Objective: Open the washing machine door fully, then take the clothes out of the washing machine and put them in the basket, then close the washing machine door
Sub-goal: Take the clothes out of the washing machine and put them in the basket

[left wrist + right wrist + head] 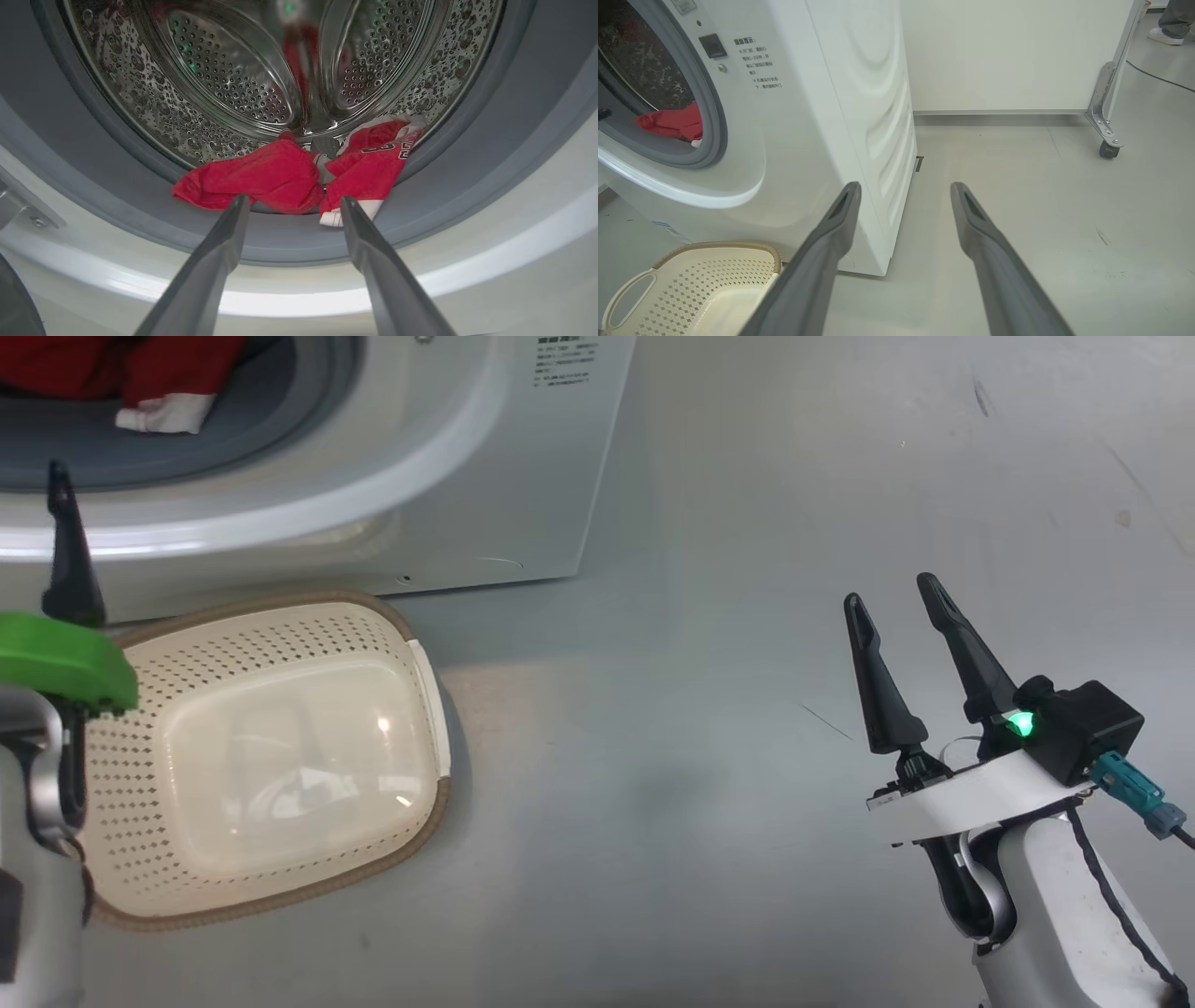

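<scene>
The washing machine [808,116] stands with its round opening uncovered. The washing machine door is out of view, apart from a dark curved edge low on the left in the left wrist view that may belong to it. Red clothes [271,179] with white trim lie at the drum's front lip, one piece [369,163] draping onto the grey rubber ring [467,168]. My left gripper [294,200] is open just in front of them, touching nothing. The cream basket [280,756] sits empty on the floor below the opening. My right gripper [892,593] hangs open over bare floor to the right.
A white wall panel on a caster foot [1108,149] stands behind the machine's right side. A person's shoe [1164,35] shows at the far right. Grey floor [700,803] stretches between the basket and my right arm.
</scene>
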### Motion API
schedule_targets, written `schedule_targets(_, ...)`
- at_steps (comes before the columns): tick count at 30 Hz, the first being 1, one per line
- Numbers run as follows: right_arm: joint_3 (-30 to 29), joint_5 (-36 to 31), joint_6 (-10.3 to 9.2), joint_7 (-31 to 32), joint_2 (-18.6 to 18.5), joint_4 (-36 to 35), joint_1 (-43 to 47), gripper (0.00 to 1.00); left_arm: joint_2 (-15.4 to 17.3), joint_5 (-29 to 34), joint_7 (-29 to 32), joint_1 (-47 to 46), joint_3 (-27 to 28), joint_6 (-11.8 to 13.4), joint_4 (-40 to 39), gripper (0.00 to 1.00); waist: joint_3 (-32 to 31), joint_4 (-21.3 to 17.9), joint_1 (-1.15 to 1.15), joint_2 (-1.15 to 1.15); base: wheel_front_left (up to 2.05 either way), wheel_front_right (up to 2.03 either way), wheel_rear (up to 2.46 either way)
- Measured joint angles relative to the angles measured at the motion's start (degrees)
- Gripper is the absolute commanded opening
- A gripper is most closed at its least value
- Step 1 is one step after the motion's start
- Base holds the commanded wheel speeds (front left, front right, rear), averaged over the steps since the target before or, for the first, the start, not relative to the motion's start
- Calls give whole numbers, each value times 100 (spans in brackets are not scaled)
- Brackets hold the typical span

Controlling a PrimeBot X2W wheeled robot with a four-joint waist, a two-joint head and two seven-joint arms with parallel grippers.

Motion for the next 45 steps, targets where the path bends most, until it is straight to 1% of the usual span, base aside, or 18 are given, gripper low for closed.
schedule_targets(1, 18, 1, 25, 0, 13, 7, -37, 100, 69, 11, 100, -124, 10, 13, 53, 100, 58, -55, 0, 0, 0, 0, 0)
schedule_targets(7, 70, 13, 27, 0, 52, 83, -190, 100, 394, 170, 637, -879, 12, 15, 337, 100, 374, -378, 0, 0, 0, 0, 0)
schedule_targets(10, 101, 42, 27, -1, 73, 101, -280, 100, 563, 282, 915, -1222, 29, 73, 531, 100, 512, -517, 0, 0, 0, 0, 0)
schedule_targets(16, 179, 42, 29, -1, 147, 108, -446, 100, 717, 400, 1333, -1827, 153, 175, 976, 100, 738, -759, 0, 0, 0, 0, 0)
schedule_targets(21, 191, 45, 29, -1, 168, 112, -511, 100, 895, 489, 1630, -2226, 180, 194, 1254, 100, 881, -924, 0, 0, 0, 0, 0)
schedule_targets(24, 304, -138, 29, -2, 134, 159, -573, 100, 1022, 592, 1840, -2497, 142, 219, 1480, 100, 980, -1016, 0, 0, 0, 0, 0)
schedule_targets(32, 341, -138, 29, -9, 179, 157, -621, 100, 1239, 772, 2324, -2967, 91, 227, 2024, 100, 1103, -1113, 0, 0, 0, 0, 0)
schedule_targets(35, 349, -137, 29, -9, 204, 156, -622, 100, 1259, 792, 2454, -3095, 71, 246, 2131, 100, 1128, -1131, 0, 0, 0, 0, 0)
schedule_targets(41, 372, -94, 29, -9, 237, 134, -664, 100, 1447, 916, 2702, -3439, 46, 254, 2314, 100, 1243, -1176, 0, 0, 0, 0, 0)
schedule_targets(45, 378, -85, 29, -9, 242, 126, -734, 100, 1456, 954, 2809, -3539, 36, 277, 2471, 100, 1329, -1205, 0, 0, 0, 0, 0)
